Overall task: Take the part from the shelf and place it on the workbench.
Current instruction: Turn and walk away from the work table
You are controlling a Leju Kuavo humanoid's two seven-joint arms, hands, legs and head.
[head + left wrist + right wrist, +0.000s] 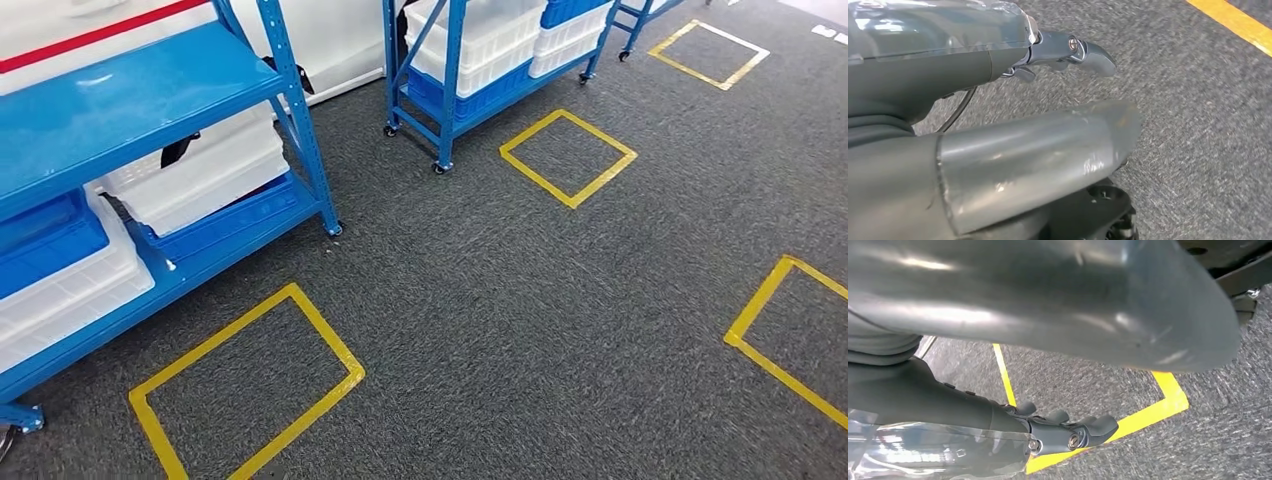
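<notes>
Part unseen; shelf [150, 100] near, left robot hand [998, 125] and right robot hand [1048, 340] released, empty; mislocating bins [200, 170] risked a wrong pick.

We see a shelf rack [150, 100] at the left of the head view, crates [200, 170] stacked on its lower shelf. Behind and to its right stands a second rack [470, 60], also loaded with crates, and what seems a third rack [640, 15] farther back. On the floor [500, 320] before them lie taped squares [245, 385], one in front of each rack.
</notes>
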